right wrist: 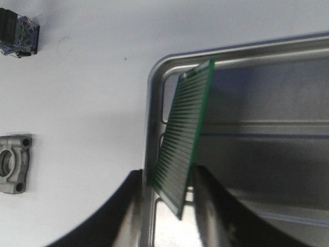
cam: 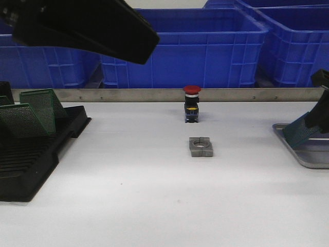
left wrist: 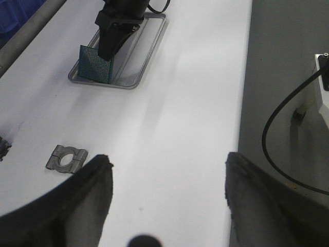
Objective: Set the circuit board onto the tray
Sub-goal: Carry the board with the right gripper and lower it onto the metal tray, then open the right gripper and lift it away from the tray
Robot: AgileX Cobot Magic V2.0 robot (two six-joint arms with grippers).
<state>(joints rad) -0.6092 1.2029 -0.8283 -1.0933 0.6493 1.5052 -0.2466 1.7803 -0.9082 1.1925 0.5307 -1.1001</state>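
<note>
Releasing the circuit board point(right wrist: 186, 139), right gripper point(right wrist: 167, 193) leaves it tilted in the tray point(right wrist: 267, 67); thin, stiff, light, probably fragile; left gripper point(left wrist: 167, 170) gapes empty

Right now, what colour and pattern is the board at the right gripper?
Green circuit board with fine parallel striping across its face, clearest in the right wrist view.

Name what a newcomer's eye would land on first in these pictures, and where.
The red-capped push button stands mid-table before the blue plastic bins. At the right edge, the right end effector releases a green perforated circuit board tilted in the shallow silver-grey metal tray. More green boards lean in the black slotted rack, left.
</note>
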